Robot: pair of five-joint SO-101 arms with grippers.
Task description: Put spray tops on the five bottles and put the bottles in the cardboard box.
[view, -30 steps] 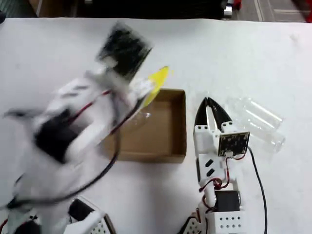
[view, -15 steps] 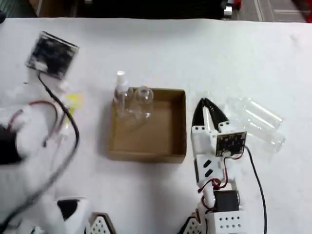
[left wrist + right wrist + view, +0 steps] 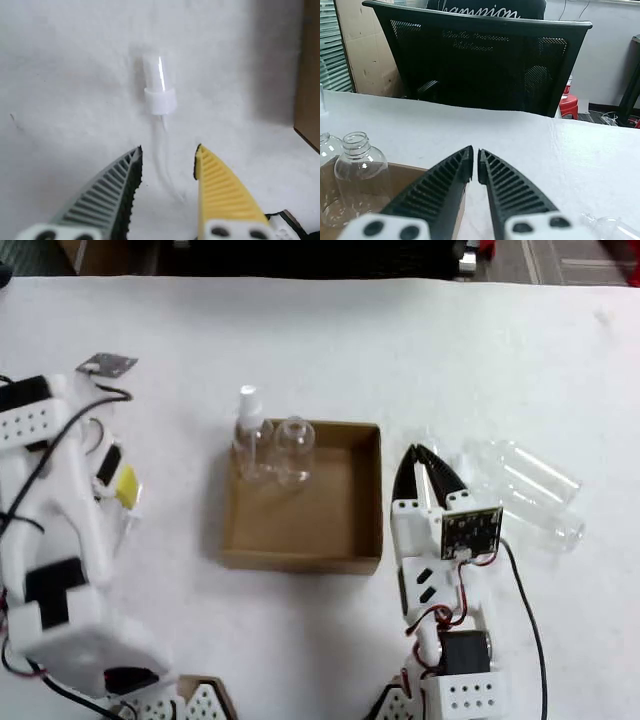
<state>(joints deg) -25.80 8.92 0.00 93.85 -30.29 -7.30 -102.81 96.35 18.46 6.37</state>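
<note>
Swung aside, left pincer (image 3: 167,149) gapes around tube of spray top (image 3: 160,97).

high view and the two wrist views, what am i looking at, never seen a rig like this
Two small robot arms sit at a white table. The high view looks down from above; each wrist view rides on an arm, behind its gripper. The left gripper hangs open over a loose spray top on the table. The right gripper is shut, empty, beside the cardboard box. In the box stand a spray-topped bottle and an open bottle. Two more bottles lie right of that gripper.
</note>
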